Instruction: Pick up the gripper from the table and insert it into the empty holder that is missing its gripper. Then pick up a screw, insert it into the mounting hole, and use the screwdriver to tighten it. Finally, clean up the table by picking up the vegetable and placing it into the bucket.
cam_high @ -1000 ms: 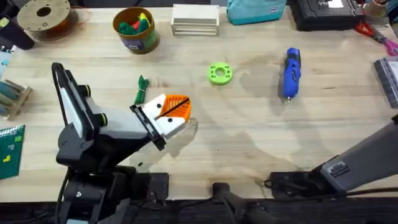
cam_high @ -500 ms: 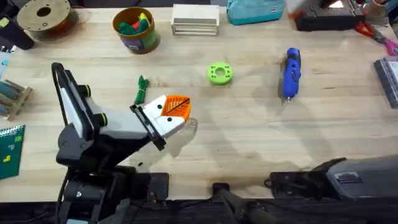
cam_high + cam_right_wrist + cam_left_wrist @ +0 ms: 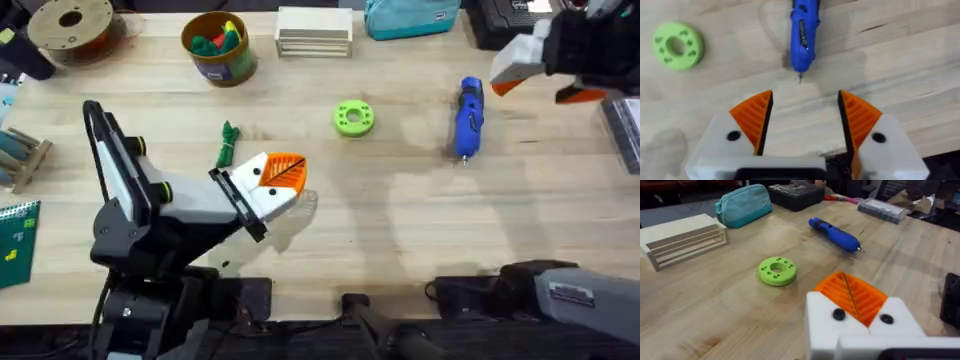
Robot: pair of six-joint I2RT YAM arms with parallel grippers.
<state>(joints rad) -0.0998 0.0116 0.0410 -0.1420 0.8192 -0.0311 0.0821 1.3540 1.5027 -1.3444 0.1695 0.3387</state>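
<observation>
Overhead, the right gripper (image 3: pixel 550 75) hangs above the table's far right, just beside the blue electric screwdriver (image 3: pixel 468 118), probably lining up to take it; its wrist view shows the orange ribbed pads (image 3: pixel 754 117) well apart and empty, the bit pointing at the gap; the left gripper (image 3: pixel 272 180) rests mid-table, pads pressed together on nothing visible; the toy vegetable (image 3: pixel 226 146) lies just beside it, well apart from the bucket (image 3: pixel 218 47)

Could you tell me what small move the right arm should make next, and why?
Probably lower the right tool onto the screwdriver: its pads are spread, empty and above the table, with the screwdriver's bit just ahead of them. The left tool rests shut, well away.
</observation>
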